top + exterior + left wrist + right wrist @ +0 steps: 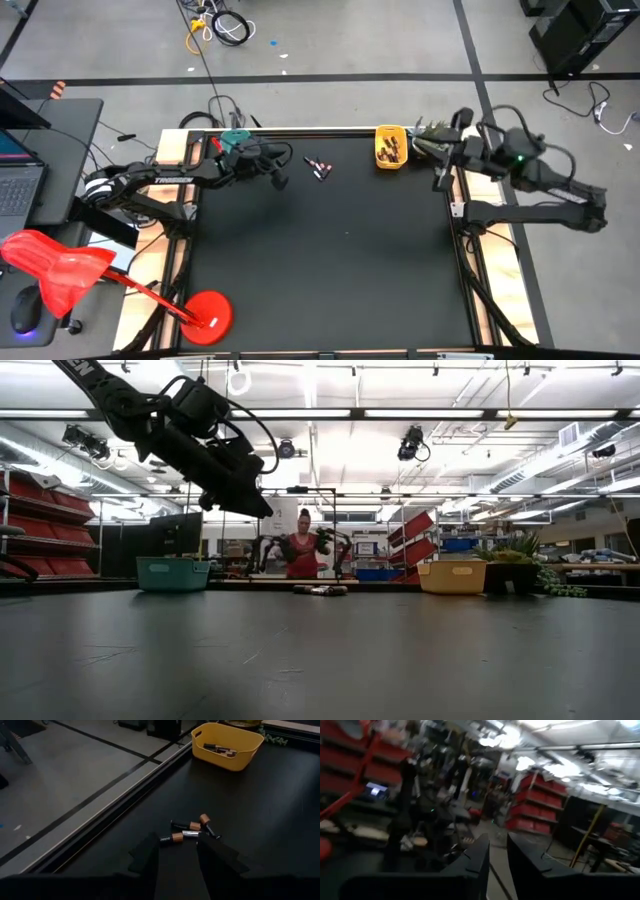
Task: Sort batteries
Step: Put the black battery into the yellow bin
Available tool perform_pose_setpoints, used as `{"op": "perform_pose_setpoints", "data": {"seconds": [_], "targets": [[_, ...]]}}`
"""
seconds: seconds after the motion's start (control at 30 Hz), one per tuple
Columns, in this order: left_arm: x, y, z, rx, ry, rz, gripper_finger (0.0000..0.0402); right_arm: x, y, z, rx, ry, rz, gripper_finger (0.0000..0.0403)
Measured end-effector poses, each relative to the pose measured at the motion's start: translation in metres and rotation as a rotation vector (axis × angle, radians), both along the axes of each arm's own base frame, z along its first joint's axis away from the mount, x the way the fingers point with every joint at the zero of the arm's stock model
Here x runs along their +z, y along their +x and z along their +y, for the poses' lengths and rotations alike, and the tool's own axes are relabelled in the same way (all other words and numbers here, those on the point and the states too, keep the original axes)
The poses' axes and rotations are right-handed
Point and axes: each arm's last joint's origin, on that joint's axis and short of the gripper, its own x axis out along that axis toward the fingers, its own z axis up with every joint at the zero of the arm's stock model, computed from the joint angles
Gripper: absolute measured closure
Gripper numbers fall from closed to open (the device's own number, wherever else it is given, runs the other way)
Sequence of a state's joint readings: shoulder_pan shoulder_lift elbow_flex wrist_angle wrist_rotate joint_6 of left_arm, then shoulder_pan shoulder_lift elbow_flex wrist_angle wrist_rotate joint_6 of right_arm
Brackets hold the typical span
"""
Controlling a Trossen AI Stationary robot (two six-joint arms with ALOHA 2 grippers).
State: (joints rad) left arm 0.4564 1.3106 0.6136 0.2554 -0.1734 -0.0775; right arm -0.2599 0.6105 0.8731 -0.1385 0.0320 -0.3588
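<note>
Several small batteries (192, 827), dark with copper ends, lie in a loose cluster on the black table near its far edge (318, 168). My left gripper (177, 842) hovers just short of them, open, nothing between its fingers; it sits right of the teal tray (237, 140) in the high view (279, 178). The yellow tray (230, 756) at the far right holds more batteries (220, 749). My right gripper (438, 165) is raised beside the yellow tray (390, 150) at the table's right edge, pointing level into the room, a narrow empty gap between its fingers (497, 855).
A potted plant (430, 130) stands at the far right corner next to the yellow tray. A red stand with a round base (205, 312) rises at the near left edge. A person (303, 555) shows beyond the far edge. The table's middle and near part are bare black mat (320, 270).
</note>
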Motion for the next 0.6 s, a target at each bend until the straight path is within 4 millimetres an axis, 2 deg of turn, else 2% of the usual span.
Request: {"op": "perform_pose_setpoints", "data": {"seconds": [0.27,0.43,0.6], "targets": [[-0.004,-0.002,-0.001,-0.006,-0.01,0.049,0.0262,-0.069,-0.023,0.005,0.012,0.061,-0.218,0.0348],[-0.005,-0.002,-0.001,-0.002,-0.021,0.052,0.0262,-0.101,-0.025,0.007,0.06,0.146,-0.237,0.0355],[-0.004,-0.002,-0.001,-0.001,-0.02,0.046,0.0262,-0.134,-0.016,0.01,0.244,0.243,-0.16,0.0358]]}}
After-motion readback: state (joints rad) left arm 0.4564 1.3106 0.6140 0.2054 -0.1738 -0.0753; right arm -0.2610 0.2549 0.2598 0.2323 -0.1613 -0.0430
